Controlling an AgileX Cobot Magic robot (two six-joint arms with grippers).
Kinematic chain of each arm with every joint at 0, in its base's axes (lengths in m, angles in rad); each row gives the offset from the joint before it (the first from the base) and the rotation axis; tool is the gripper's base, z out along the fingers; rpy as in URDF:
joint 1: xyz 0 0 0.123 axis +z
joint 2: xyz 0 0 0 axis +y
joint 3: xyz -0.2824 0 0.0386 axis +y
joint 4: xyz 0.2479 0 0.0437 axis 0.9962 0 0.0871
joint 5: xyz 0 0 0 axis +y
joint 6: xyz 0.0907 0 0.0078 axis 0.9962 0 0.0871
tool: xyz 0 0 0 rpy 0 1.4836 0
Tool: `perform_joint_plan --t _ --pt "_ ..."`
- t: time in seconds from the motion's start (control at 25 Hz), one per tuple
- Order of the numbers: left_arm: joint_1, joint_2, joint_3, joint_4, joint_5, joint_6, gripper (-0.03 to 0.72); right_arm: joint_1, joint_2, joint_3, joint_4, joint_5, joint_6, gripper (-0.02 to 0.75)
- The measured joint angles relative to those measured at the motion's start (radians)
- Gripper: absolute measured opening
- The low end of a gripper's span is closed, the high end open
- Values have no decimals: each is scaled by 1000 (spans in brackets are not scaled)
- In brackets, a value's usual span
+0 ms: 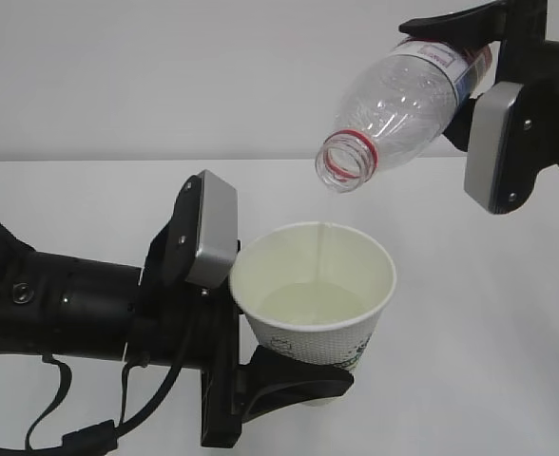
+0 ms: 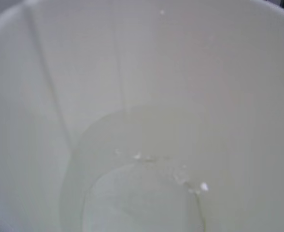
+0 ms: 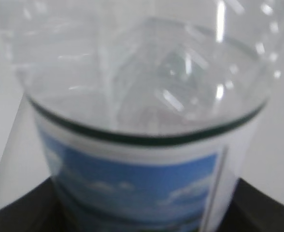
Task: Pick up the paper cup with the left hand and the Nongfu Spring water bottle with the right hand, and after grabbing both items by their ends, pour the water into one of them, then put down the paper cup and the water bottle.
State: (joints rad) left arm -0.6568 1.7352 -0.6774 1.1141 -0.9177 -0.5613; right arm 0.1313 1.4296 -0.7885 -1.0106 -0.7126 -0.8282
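The paper cup (image 1: 319,344) is held upright above the table, my left gripper (image 1: 294,372) shut on its lower part, one black finger (image 1: 303,382) curving round the base. A shallow pale pool of water (image 1: 310,302) lies inside; the left wrist view shows only the cup's cream inner wall (image 2: 190,72) and that pool (image 2: 142,203). Up and to the right, the Nongfu Spring water bottle (image 1: 408,95) is tipped mouth-down over the cup, my right gripper (image 1: 465,57) shut on its labelled end. A thin stream (image 1: 322,249) falls from its red-ringed mouth. The right wrist view shows the clear bottle (image 3: 142,92) and its blue label (image 3: 132,186).
A plain white table (image 1: 489,313) runs under both arms, with a white wall behind. My left arm (image 1: 61,309) lies low across the left side with loose black cables (image 1: 66,418) beneath it. The right arm's grey plate (image 1: 493,147) hangs beside the bottle.
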Motion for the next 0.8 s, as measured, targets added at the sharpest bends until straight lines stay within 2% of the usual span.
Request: perform_joint_plan --t 0.8 --pt "0 0 0 -2 1 -39 526 0 0 0 0 -5 -14 477"
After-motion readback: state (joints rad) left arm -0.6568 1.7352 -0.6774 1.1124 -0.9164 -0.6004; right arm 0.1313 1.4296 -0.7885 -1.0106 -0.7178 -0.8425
